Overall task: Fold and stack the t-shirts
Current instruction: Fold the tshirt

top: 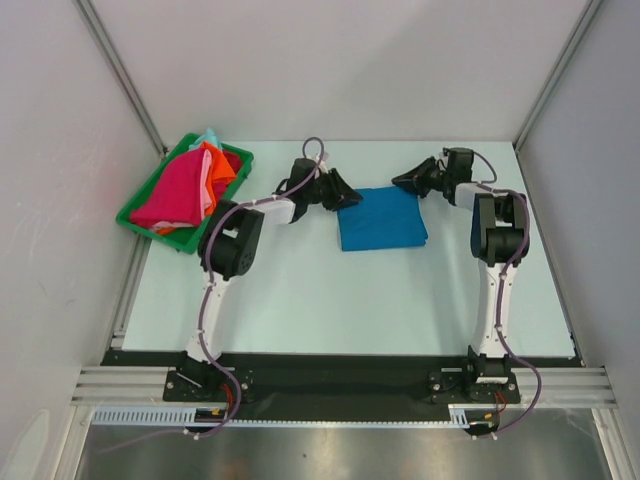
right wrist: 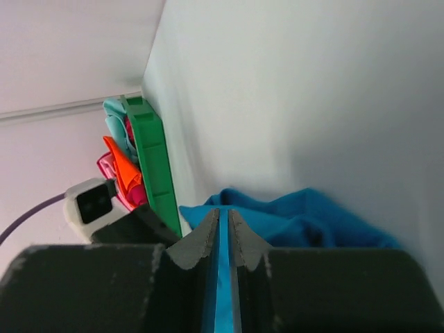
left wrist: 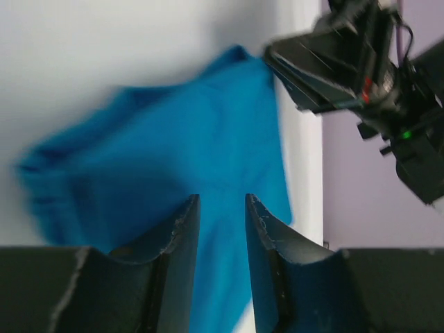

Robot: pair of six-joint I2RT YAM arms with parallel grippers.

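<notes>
A folded bright blue t-shirt (top: 382, 220) lies flat on the table between the two arms. My left gripper (top: 345, 195) is at its left edge, open, with the blue cloth (left wrist: 173, 152) showing under and between the jaws (left wrist: 222, 201). My right gripper (top: 413, 183) is at the shirt's far right corner, shut on a thin fold of the blue cloth (right wrist: 326, 222), which shows between its fingertips (right wrist: 223, 214). Magenta (top: 172, 192), orange (top: 216, 166) and mint (top: 209, 136) t-shirts lie heaped in the tray.
The green plastic tray (top: 140, 222) stands at the far left of the table, tilted against the left wall; it also shows in the right wrist view (right wrist: 152, 159). White walls close in the back and sides. The right gripper (left wrist: 305, 69) shows in the left wrist view.
</notes>
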